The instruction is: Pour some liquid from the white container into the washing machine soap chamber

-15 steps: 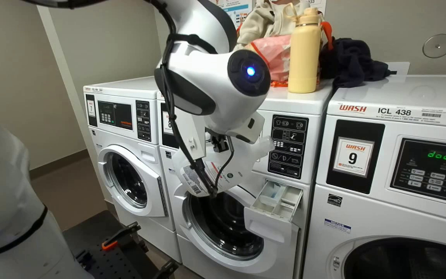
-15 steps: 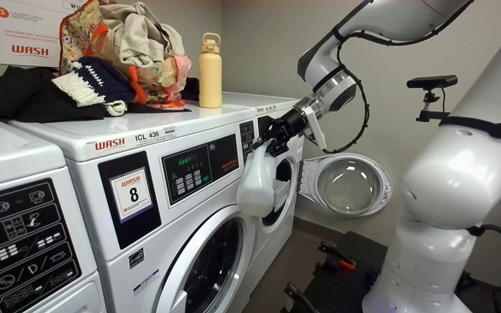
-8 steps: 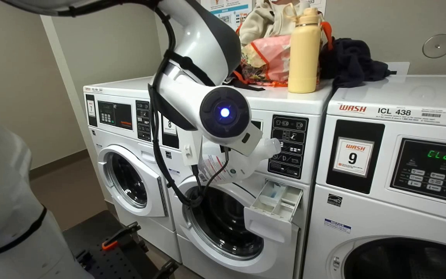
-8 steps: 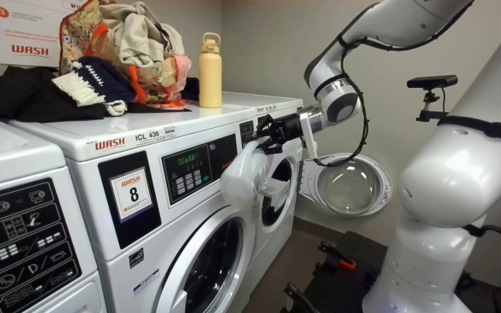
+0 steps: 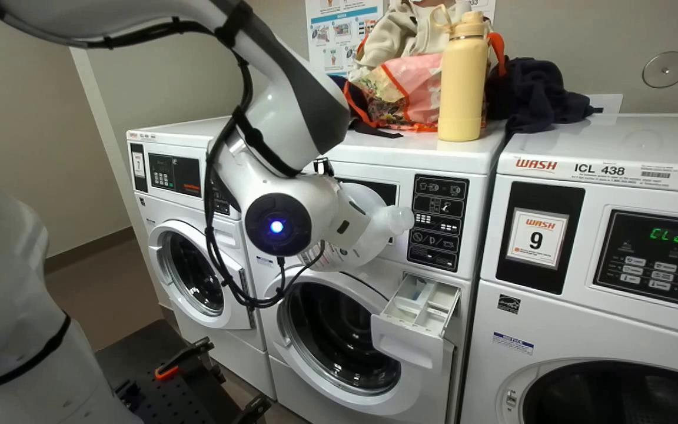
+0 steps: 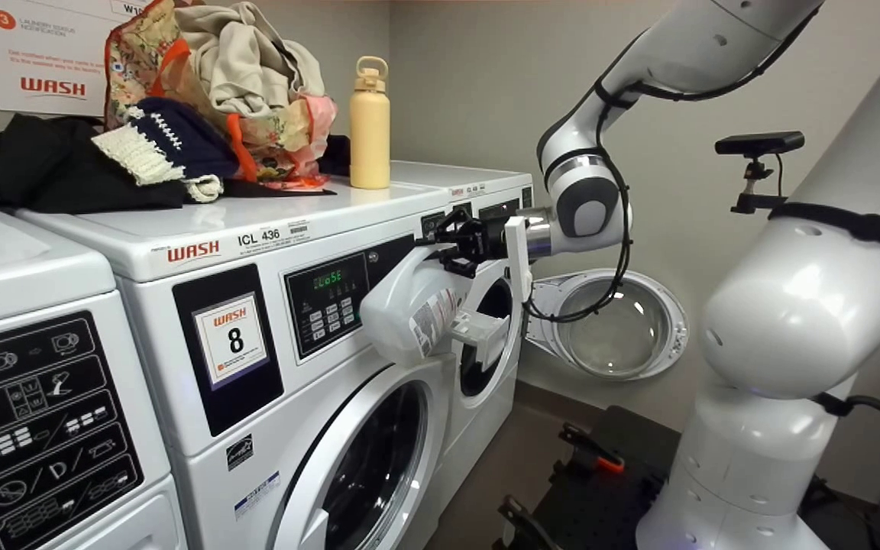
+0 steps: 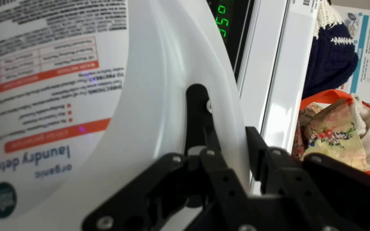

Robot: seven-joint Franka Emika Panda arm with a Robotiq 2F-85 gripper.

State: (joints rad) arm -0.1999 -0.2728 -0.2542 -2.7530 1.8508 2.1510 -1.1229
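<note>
The white container (image 5: 377, 241) is a translucent jug, held tilted with its neck toward the soap chamber side. Its mouth is up and slightly left of the chamber in that exterior view. The jug also shows in an exterior view (image 6: 409, 305) and the wrist view (image 7: 159, 80), label visible. My gripper (image 6: 444, 246) is shut on its handle, one finger on each side in the wrist view (image 7: 231, 138). The washing machine soap chamber (image 5: 424, 303) is pulled out, with divided compartments; its pale side shows in an exterior view (image 6: 482, 330). It juts from the washing machine (image 5: 451, 156). No liquid stream shows.
A yellow bottle (image 5: 461, 88), a floral laundry bag (image 6: 287, 145) and dark clothes (image 6: 66, 164) stand on the washers. A washer with a "9" sticker (image 5: 536, 238) is beside. An open round door (image 6: 616, 328) juts out near a black platform (image 6: 593, 489).
My wrist has swung lower and left in an exterior view and turned. The container has tipped over from more upright, its base rising and swinging outward. The displays changed from "door" to "CLoSE".
</note>
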